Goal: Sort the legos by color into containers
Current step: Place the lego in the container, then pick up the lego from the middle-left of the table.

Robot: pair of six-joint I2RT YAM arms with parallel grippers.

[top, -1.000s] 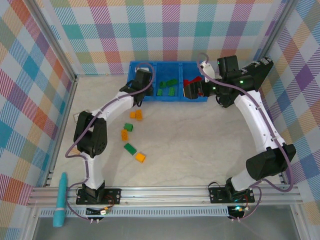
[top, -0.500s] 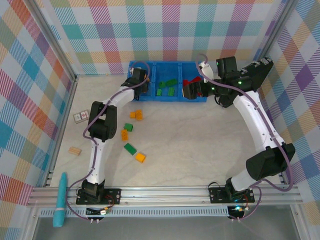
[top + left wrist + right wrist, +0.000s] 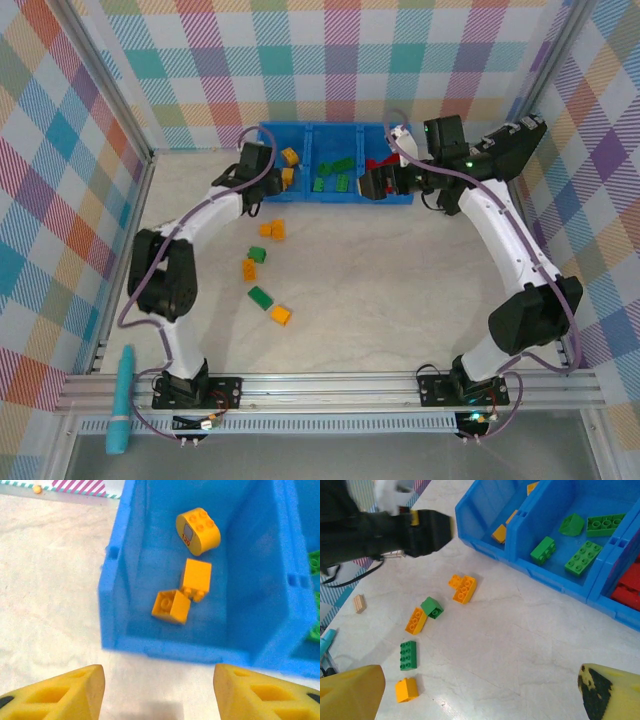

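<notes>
Both pincers open and empty at the blue tray (image 3: 112,580), legos partly sorted.
Left gripper (image 3: 160,695) hangs over the table just in front of the tray's left compartment, jaws part open, nothing held; three yellow-orange legos (image 3: 196,578) lie inside that compartment. Right gripper (image 3: 480,695) is spread wide and also empty, above the table near the tray's right end. Green legos (image 3: 585,557) lie in the middle compartment, red legos (image 3: 627,592) in the right one. Loose legos (image 3: 462,587), orange and green, sit on the table in front of the tray.
</notes>
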